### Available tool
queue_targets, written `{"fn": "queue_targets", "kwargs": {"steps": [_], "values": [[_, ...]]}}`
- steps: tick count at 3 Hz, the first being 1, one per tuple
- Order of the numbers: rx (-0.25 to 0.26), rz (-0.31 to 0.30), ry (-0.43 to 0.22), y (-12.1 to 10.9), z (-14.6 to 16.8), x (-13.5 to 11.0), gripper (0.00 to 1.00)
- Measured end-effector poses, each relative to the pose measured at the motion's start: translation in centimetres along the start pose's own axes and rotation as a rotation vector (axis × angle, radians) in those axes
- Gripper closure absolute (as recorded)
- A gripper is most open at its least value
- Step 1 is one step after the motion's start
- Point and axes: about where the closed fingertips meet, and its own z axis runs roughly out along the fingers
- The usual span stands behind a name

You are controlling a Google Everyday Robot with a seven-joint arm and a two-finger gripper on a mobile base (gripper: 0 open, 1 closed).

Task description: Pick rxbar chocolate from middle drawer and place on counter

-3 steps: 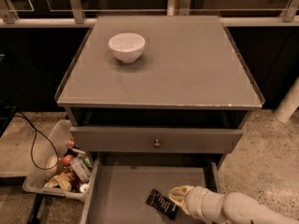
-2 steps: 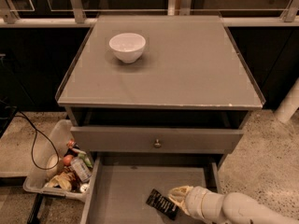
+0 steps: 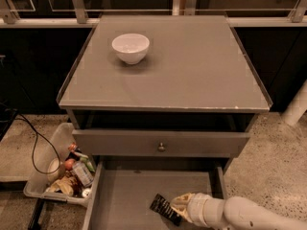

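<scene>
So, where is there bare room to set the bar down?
The flat grey counter top is bare right of and in front of the round white bowl. The shallow grey middle drawer is free at left; its right front holds the black wrapped bar and the claw.

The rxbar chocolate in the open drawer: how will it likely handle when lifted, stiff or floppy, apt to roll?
The rxbar chocolate looks thin and flat, so probably light and unlikely to roll. Lying flat on the smooth middle drawer floor, it may slide if nudged by the gripper at its right end. Its wrapper likely flexes slightly.
</scene>
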Motion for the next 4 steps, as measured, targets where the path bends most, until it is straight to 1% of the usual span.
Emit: {"fn": "queue_targets", "kwargs": {"steps": [1, 2, 3, 4], "values": [[-0.038, 0.011, 0.02, 0.6, 2.4, 2.0, 0.11], [-0.042, 0.012, 0.021, 0.7, 2.6, 2.0, 0.0], [-0.042, 0.012, 0.021, 0.7, 2.6, 2.1, 0.0], [-0.051, 0.011, 0.044, 0.7, 4.0, 2.9, 0.0]]}}
